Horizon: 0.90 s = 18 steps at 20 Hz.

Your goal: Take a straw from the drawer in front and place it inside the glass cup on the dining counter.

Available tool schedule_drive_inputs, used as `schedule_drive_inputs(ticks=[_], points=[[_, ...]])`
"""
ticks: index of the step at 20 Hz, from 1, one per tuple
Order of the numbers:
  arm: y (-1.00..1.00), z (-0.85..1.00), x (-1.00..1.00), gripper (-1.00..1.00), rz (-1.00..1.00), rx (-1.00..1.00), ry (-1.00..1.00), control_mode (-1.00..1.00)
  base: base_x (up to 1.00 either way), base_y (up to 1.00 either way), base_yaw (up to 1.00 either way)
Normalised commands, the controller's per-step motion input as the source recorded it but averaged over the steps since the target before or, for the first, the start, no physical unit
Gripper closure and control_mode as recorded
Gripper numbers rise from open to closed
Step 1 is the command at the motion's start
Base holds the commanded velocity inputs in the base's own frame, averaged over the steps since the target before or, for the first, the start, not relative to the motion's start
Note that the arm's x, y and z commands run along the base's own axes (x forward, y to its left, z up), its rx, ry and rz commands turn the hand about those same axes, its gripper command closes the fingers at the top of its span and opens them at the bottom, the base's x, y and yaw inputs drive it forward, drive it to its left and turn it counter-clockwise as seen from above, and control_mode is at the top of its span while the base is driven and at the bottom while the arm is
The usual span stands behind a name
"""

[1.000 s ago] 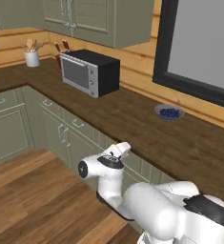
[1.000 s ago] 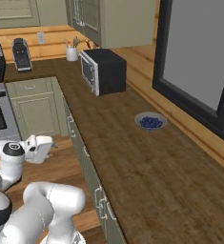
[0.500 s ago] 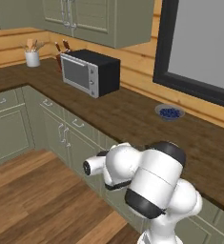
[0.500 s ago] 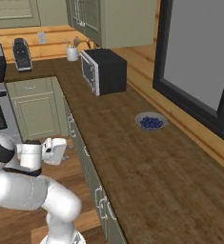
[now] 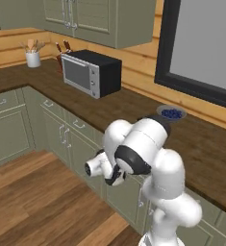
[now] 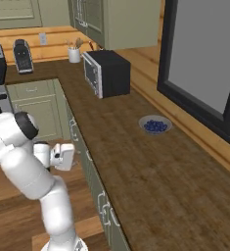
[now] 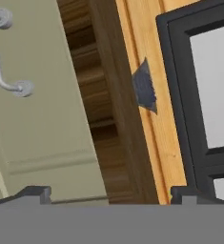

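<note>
The white arm (image 5: 148, 158) stands in front of the long dark brown wood-grain kitchen worktop (image 6: 136, 162), bent low. Its hand sits just below the level of the worktop's front edge. In the right base view the two-finger gripper (image 6: 70, 157) points sideways at the row of sage-green cabinets under the worktop, near their fronts but apart from them.

In the hand view the gripper's two dark fingertips (image 7: 35, 193) rise at opposite sides of the picture. The claw is spread wide and nothing lies between the tips.

Straight ahead of the claw is the sage-green flat-panel drawer (image 7: 42, 119), directly under the worktop's overhanging edge. Its front looks flush and shut, as far as the part in view shows. The drawer's thin silver bar handle (image 7: 18, 87) has its long axis parallel to the worktop's edge. The hand is rolled, so in the hand view both run from top to bottom rather than across.

On the worktop, near its back edge, sits a shallow grey bowl of blueberries (image 6: 155, 125), which the hand view shows edge-on. Further along the worktop stands a black box-shaped microwave with a silver door (image 5: 90, 72). A small white pot of wooden utensils (image 5: 32, 58) stands past it, near the worktop's corner. A large dark-framed window (image 6: 199, 63) is on the pale wood wall behind the worktop, and sage-green wall cupboards (image 5: 95, 19) hang above the end where the microwave stands.
</note>
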Motion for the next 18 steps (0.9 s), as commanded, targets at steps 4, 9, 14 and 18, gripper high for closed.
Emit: schedule_drive_inputs(ticks=[4, 9, 14, 18], points=[[0.2, -0.5, 0.26, -1.0, -0.08, -0.2, -0.03, -1.0, 0.0, 0.0, 0.0], [0.22, -0.39, 0.3, -1.0, -0.07, -0.19, -0.04, -1.0, 0.0, 0.0, 0.0], [0.1, -0.09, 0.42, -1.0, -0.03, -0.11, -0.05, -1.0, 0.0, 0.0, 0.0], [0.01, 0.0, 0.47, -1.0, 0.0, 0.0, -0.02, -1.0, 0.0, 0.0, 0.0]])
